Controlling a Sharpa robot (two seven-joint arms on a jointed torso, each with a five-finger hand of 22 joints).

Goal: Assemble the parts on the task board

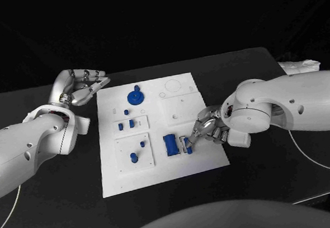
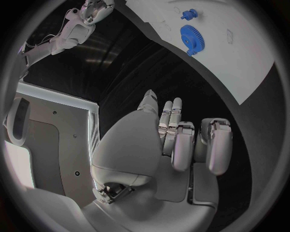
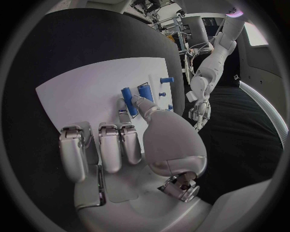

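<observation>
My right robot hand sits over the near right part of the task board, thumb and a fingertip closed around a small blue part. I judge this as a pinch, though the right wrist view does not settle whether the piece is lifted or just being pressed against the board. Just beside it lies a larger blue block, close enough that I cannot tell whether the two touch.

My left robot hand rests off the far left corner of the board, over the black surface, fingers curled inward with nothing in them; the left wrist view confirms that.

On progress: a blue gear stands seated toward the far side of the board, small blue pegs occupy the middle left panel, and more pieces stand in the near left panel. I would call the job partway done, with the right-hand piece apparently not yet placed but the block already in its marked outline. The far right area shows faint outlines, possibly unfilled sockets, too pale to read. Which slot the pinched part belongs to I cannot make out.
</observation>
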